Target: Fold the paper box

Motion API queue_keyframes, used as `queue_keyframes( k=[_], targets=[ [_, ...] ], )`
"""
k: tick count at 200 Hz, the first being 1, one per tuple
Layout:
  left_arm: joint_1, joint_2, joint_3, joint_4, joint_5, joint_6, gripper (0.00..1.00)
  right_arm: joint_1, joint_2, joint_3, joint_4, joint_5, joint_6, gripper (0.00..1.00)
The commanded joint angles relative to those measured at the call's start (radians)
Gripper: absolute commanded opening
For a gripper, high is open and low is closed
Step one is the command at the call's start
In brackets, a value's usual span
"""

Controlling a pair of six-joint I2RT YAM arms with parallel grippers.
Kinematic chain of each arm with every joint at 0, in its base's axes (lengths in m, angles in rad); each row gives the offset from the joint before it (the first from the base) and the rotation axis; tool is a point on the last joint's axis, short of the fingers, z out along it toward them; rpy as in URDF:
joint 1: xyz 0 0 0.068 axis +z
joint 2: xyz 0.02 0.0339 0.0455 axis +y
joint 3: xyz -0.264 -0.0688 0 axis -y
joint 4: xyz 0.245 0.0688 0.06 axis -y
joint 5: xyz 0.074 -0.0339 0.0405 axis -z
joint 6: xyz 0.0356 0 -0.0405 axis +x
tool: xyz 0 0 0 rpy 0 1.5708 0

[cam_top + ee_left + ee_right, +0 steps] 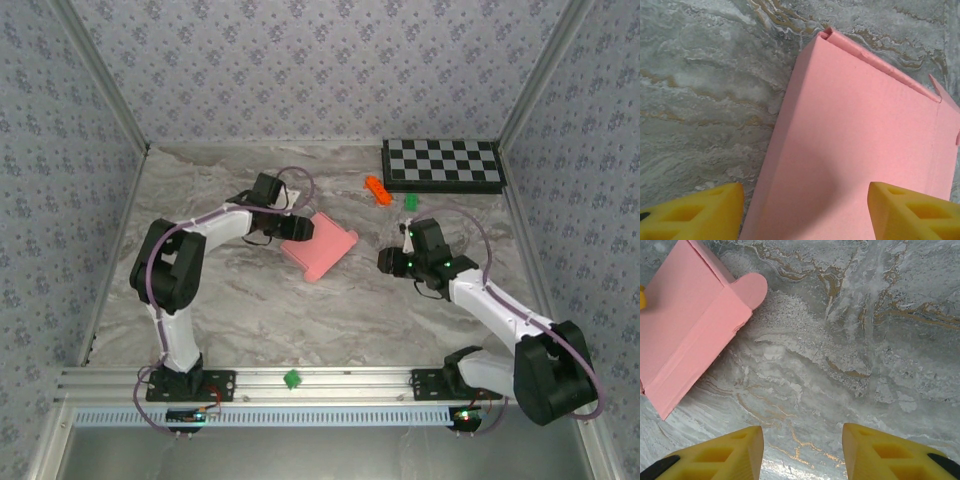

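Bright even light, soft shadows, sharp focus

No text or number is readable on the paper box (320, 247) or checkerboard (443, 163).

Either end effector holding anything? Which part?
Nothing is gripped. The left end effector is open over the paper box, one finger off its edge; the right end effector is open above bare table.

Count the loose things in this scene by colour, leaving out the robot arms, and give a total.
Pink: 1, the paper box
Orange: 1, the orange block
Green: 2, the far green block and the near green block
Black and white: 1, the checkerboard
Total: 5
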Motion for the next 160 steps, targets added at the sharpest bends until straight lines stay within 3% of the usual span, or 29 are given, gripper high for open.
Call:
queue_keyframes(
  k=[1, 42, 78, 160],
  targets=[
    [-0.002, -0.034, -0.049, 0.038, 0.044, -0.044, 0.64, -0.002, 0.019, -0.016, 0.044, -0.027, 0.018, 0.47],
    [-0.020, -0.098, -0.141, 0.108, 0.033, -0.149, 0.58, -0.001, 0.073, -0.032, 0.160, -0.098, 0.077, 0.47],
    [-0.057, -0.182, -0.214, 0.146, -0.060, -0.305, 0.58, 0.014, 0.131, -0.038, 0.250, -0.127, 0.124, 0.48],
    [-0.150, -0.206, -0.286, 0.205, -0.092, -0.447, 0.58, 0.045, 0.302, -0.020, 0.435, -0.226, 0.198, 0.63]
  ],
)
